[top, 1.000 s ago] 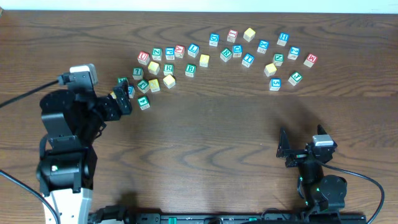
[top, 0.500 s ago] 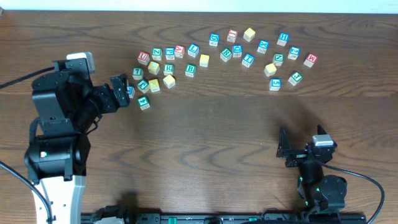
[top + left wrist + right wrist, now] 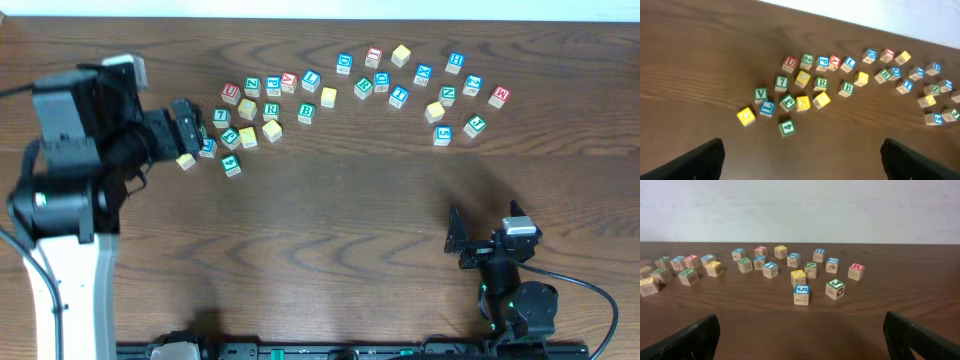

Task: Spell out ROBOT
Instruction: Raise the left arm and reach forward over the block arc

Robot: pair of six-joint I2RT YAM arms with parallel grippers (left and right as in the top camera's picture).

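Here, left end effector (image 3: 188,126) hangs open near R cube (image 3: 271,110).

Small wooden alphabet cubes (image 3: 306,112) on dark wooden table (image 3: 350,230): thirty-one counted. Plain yellow-faced cubes (image 3: 328,97) among them: seven. Black robot arms (image 3: 70,190) at table: two.

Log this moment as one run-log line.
left gripper: open, empty, at cubes' left end | right gripper: open, empty, parked near front | R cube, B cube: loose, unplaced

R cube (image 3: 821,83) left of B cube (image 3: 846,89)
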